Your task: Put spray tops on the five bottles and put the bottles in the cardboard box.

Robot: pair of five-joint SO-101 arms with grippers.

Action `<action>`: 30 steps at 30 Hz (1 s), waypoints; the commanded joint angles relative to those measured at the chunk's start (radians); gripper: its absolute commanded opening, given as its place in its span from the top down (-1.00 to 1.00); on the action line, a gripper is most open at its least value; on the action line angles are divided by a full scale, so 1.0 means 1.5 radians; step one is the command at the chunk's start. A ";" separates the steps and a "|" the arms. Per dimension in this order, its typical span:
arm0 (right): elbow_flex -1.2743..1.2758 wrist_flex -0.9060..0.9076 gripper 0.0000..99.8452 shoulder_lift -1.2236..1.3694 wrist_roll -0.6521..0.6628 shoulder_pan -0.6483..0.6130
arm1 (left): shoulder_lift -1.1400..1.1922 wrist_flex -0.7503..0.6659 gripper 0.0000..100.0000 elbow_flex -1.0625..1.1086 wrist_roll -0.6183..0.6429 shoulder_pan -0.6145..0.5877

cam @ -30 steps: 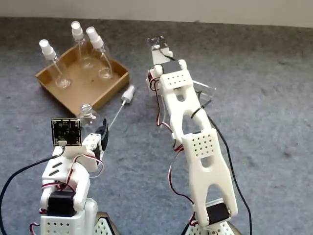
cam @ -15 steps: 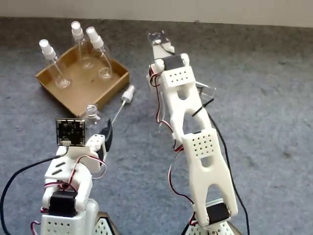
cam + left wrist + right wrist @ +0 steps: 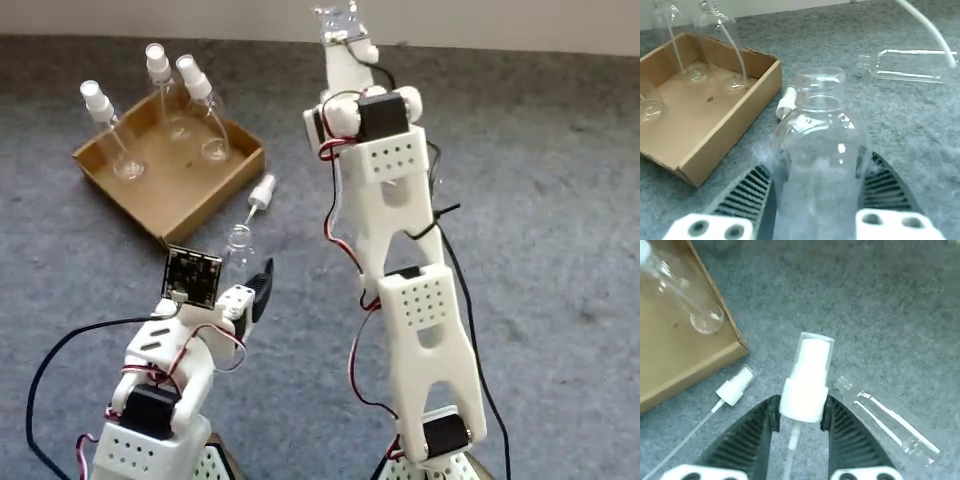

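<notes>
My left gripper [image 3: 819, 176] is shut on a clear bottle [image 3: 820, 150] with an uncapped neck, held upright over the carpet near the cardboard box [image 3: 730, 127]. From above, that bottle [image 3: 238, 243] stands just beyond the left gripper [image 3: 250, 280], to the right of the box's near corner. My right gripper [image 3: 801, 410] is shut on a white spray top [image 3: 805, 382] and hangs above the carpet. A second spray top [image 3: 262, 192] lies loose beside the box. Another uncapped bottle [image 3: 890, 420] lies on its side on the carpet.
The box [image 3: 215, 195] sits at the back left and holds three upright bottles with spray tops [image 3: 160, 90]. The right arm [image 3: 400, 230] stretches up the middle of the table. Grey carpet covers everything.
My left arm has carried the bottle to the right, away from the box's edge. The right arm has swung up with its spray top.
</notes>
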 commanded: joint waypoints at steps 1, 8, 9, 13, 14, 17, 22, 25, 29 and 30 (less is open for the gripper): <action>-0.083 0.015 0.89 -0.140 -0.006 0.012 | -0.006 -0.023 0.93 -0.006 0.003 0.040; -0.081 0.015 0.89 -0.310 -0.007 0.012 | -0.006 -0.023 0.93 -0.010 0.005 0.053; -0.079 0.015 0.89 -0.332 -0.007 0.012 | -0.006 -0.023 0.93 -0.010 0.006 0.057; 0.003 0.015 0.89 -0.428 -0.007 0.012 | -0.006 -0.023 0.93 -0.010 0.006 0.107; 0.037 0.015 0.89 -0.454 -0.007 0.012 | -0.006 -0.023 0.93 -0.010 0.006 0.121; 0.129 0.015 0.89 -0.541 -0.007 0.012 | -0.006 -0.023 0.93 -0.008 0.006 0.151; 0.235 0.014 0.89 -0.674 -0.007 0.012 | -0.006 -0.023 0.93 -0.007 0.006 0.187; 0.285 0.014 0.89 -0.736 -0.007 0.012 | -0.006 -0.023 0.92 -0.005 0.006 0.229; 0.353 0.014 0.89 -0.815 -0.007 0.012 | -0.006 -0.023 0.92 -0.007 0.004 0.289; 0.370 0.014 0.89 -0.837 -0.007 0.012 | -0.006 -0.023 0.92 -0.009 0.004 0.302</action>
